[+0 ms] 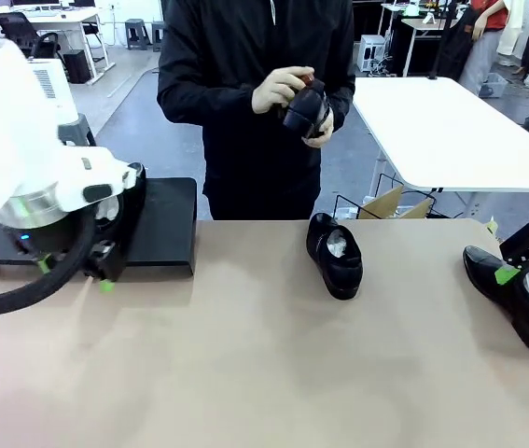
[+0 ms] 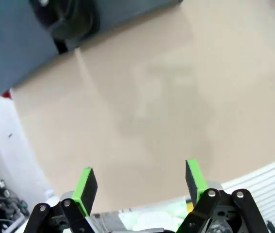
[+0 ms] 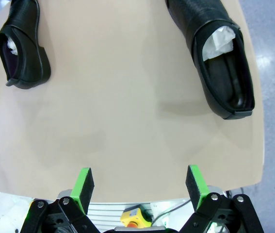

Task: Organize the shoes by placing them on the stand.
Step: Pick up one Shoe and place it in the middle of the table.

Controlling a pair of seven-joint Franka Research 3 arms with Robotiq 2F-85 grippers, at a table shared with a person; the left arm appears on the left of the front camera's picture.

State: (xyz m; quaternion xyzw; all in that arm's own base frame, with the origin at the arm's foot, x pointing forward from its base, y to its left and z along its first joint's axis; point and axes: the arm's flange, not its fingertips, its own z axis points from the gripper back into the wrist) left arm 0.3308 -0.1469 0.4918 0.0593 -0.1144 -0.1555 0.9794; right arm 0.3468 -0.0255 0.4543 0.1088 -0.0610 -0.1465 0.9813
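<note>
My left claw [image 2: 138,177] hangs spread and empty over bare counter [image 1: 245,373] beside the stand [image 1: 166,224]. My right claw [image 3: 139,177], also spread, looks down on the middle shoe [image 3: 24,51] and the edge shoe [image 3: 219,63], both loose for pickup. The person's hand [image 1: 278,91] cradles a third shoe [image 1: 307,110], probably to pass it over.

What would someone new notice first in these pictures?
A person at the far side holds a black shoe in both hands. A second shoe lies near the table's middle and a third shoe at its right edge, near the open right pincer. The bulky white left arm hangs by the black stand, left pincer open.
</note>
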